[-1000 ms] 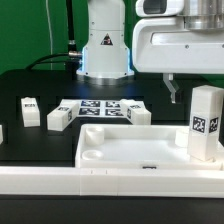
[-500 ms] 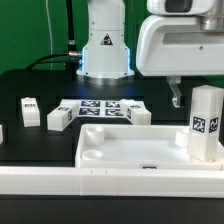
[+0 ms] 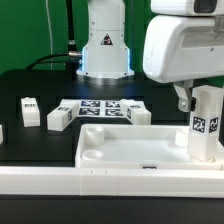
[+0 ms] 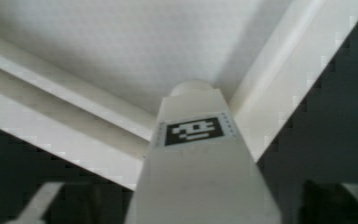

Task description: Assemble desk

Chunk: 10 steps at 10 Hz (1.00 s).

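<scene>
The desk slab (image 3: 135, 150), white with a raised rim, lies flat at the front. One square white leg (image 3: 206, 125) with a black-and-white tag stands upright at the slab's corner on the exterior view's right. My gripper (image 3: 192, 100) hangs right at the top of this leg, with one dark finger (image 3: 181, 98) showing beside it. In the wrist view the same leg (image 4: 197, 150) rises between my fingers (image 4: 44, 203), and the gripper (image 4: 194, 208) is open with dark gaps on both sides. The slab (image 4: 105, 50) lies beneath.
Three loose white legs (image 3: 29, 110) (image 3: 58, 118) (image 3: 140, 115) lie on the black table around the marker board (image 3: 100, 108). The robot base (image 3: 105, 45) stands behind them. A long white rail (image 3: 90, 182) runs along the front edge.
My gripper has turned in place and still sits over the upright leg. The leg, slab and loose parts have not moved.
</scene>
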Each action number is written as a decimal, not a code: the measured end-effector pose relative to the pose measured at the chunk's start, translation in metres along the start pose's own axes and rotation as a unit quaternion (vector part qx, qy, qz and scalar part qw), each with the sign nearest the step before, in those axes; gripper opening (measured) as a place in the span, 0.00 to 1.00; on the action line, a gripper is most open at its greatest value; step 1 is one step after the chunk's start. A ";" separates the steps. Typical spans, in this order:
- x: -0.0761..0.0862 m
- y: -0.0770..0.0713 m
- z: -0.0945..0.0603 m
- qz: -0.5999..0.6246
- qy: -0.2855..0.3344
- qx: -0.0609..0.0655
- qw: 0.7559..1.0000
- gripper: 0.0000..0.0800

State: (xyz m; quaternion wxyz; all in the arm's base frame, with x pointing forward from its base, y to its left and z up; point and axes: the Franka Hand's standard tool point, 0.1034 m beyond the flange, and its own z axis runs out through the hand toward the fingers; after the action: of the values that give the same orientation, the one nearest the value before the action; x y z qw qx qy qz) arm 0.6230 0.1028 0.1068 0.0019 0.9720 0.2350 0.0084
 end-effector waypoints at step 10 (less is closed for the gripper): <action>0.001 -0.001 0.001 0.207 0.010 0.016 0.978 0.36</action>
State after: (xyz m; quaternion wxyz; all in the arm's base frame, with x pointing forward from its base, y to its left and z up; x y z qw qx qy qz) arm 0.6234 0.1035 0.1056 -0.0183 0.9993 0.0283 0.0148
